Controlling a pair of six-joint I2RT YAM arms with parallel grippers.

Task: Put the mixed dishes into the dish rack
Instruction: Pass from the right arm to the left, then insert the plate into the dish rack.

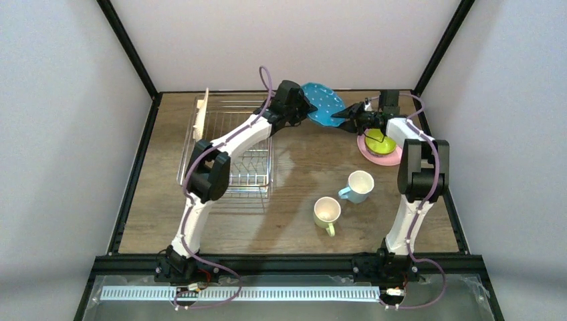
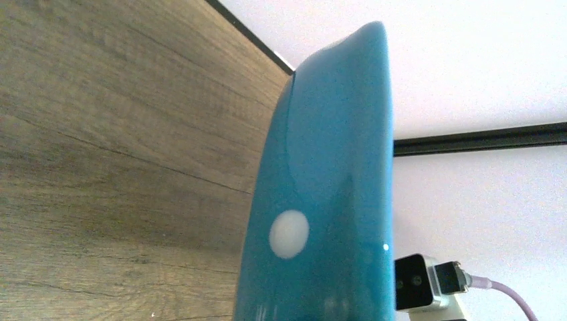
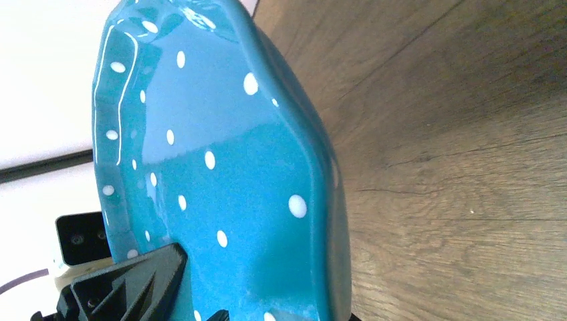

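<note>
In transit: teal dotted plate (image 1: 325, 104), hanging tilted above the far counter (image 1: 294, 160), left gripper (image 1: 306, 107) clenching one rim, right gripper (image 1: 344, 115) apparently gaping at the other.
Racked: tan woven-look plate (image 1: 202, 115), standing in dish rack (image 1: 251, 177).
Outstanding: pink round plate (image 1: 366, 152) carrying patterned bowl (image 1: 380, 142), light-blue mug (image 1: 360, 186), yellow-green mug (image 1: 327, 211), all sitting on counter.

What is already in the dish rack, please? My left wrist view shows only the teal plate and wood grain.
Observer: A tan woven-look plate stands on edge along the dish rack's left side.
Operator: Thank you. Where are the right fingers?
Observer: The right fingers sit at the right edge of the teal dotted plate.
Operator: What else waits to be loaded?
Observer: The light-blue mug and pale yellow-green mug stand upright between the arms; the patterned bowl sits on the pink plate at the right.
</note>
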